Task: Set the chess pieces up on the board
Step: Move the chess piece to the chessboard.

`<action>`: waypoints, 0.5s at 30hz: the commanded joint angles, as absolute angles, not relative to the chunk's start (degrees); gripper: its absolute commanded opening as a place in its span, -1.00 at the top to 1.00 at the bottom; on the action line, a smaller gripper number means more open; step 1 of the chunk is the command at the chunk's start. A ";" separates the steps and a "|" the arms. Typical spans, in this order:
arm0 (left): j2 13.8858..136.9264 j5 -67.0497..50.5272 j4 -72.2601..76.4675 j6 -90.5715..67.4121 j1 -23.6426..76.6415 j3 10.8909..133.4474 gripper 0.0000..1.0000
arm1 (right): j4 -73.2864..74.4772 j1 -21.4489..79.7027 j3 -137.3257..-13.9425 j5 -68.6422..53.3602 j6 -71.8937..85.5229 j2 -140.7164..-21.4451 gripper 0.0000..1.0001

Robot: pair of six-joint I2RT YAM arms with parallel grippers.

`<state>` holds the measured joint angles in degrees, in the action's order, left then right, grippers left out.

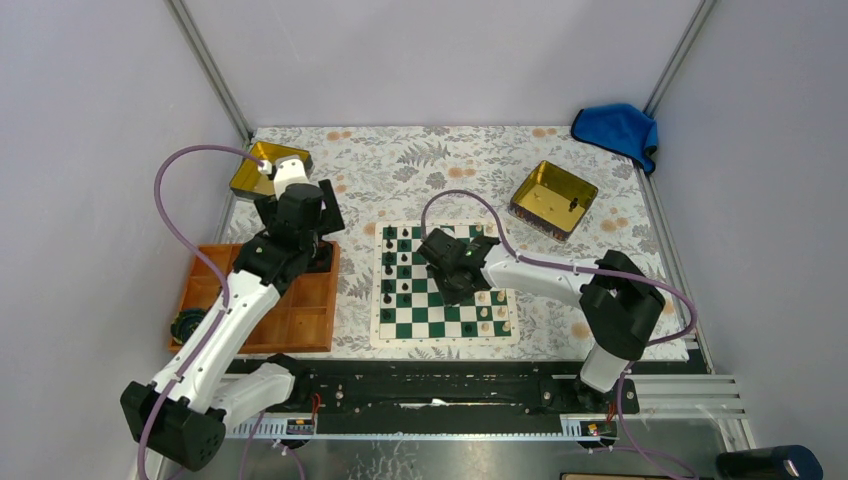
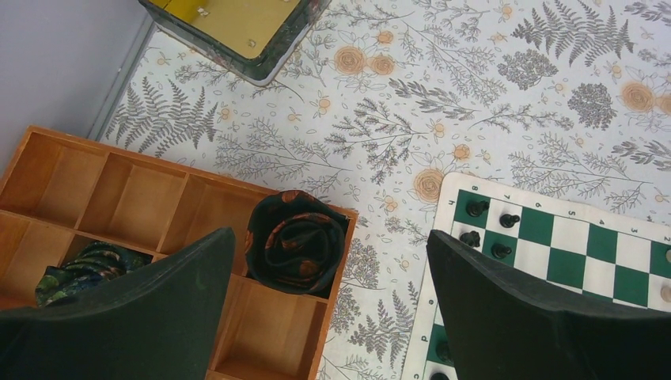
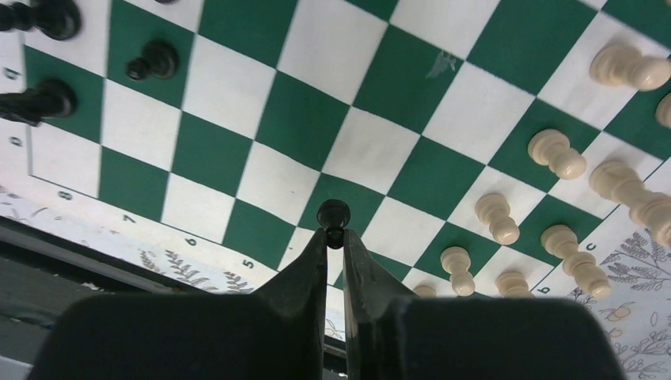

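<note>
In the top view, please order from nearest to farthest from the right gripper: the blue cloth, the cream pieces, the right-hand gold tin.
From the right gripper:
1. cream pieces, on the board, at its near right part.
2. gold tin, beyond the board, to the right.
3. blue cloth, in the far right corner.

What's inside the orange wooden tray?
A rolled dark patterned cloth in one compartment, another cloth in a second; others look bare. The left gripper covers part of the tray.
</note>
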<state>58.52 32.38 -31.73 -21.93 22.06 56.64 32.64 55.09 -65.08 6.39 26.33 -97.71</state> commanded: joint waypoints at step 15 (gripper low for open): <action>54.00 35.24 -30.27 -20.18 21.79 58.96 -0.98 | 41.94 60.15 -83.56 4.73 22.80 -107.95 1.00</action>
<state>55.27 33.50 -31.75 -21.67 22.06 57.19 38.72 58.24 -78.35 6.00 24.27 -105.19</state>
